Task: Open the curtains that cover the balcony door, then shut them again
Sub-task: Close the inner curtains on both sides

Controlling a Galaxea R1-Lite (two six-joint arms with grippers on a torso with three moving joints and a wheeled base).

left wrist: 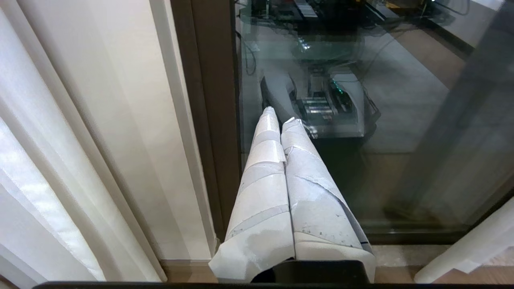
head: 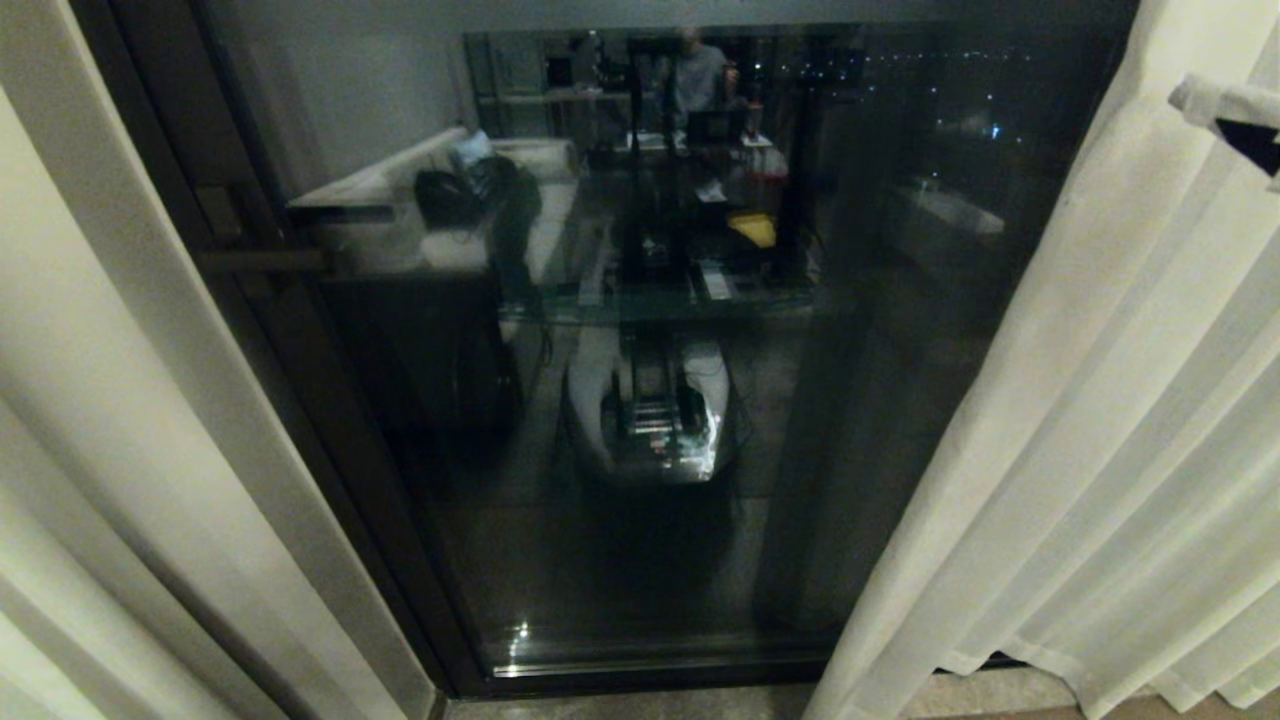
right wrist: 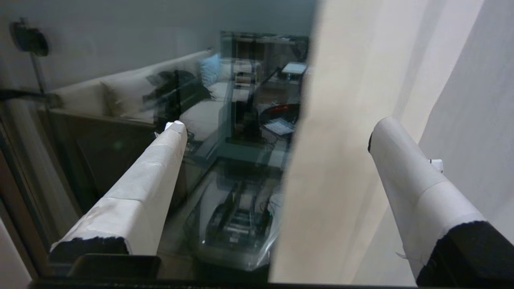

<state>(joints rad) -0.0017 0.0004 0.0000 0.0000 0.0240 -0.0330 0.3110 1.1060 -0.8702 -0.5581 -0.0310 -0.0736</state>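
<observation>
with the curtains (head: 1100, 420) pulled apart, the balcony door (head: 640, 560) takes up the whole middle of the head view, dark glass with a dark frame. one cream panel hangs down the left edge of the frame, the other fills the right side with deep pleats and its hem ends just above the floor (head: 980, 695) at the lower right. the lever handle (head: 262, 262) sits on the left part of the frame, left of centre. the glass reflects a room: a pale sofa, some shelving, a seated person up top and the robot's own base in the middle.

right gripper (right wrist: 277, 132) is spread wide with nothing in it. in its wrist view the edge of the right panel hangs between the two white-wrapped fingers (right wrist: 160, 160), not pinched by either one. in the head view only a bit of it pokes in at the upper right corner, against the fabric.

left gripper (left wrist: 281, 116) is fully closed, fingers pressed together, empty, pointing down by the door frame near the left panel.
</observation>
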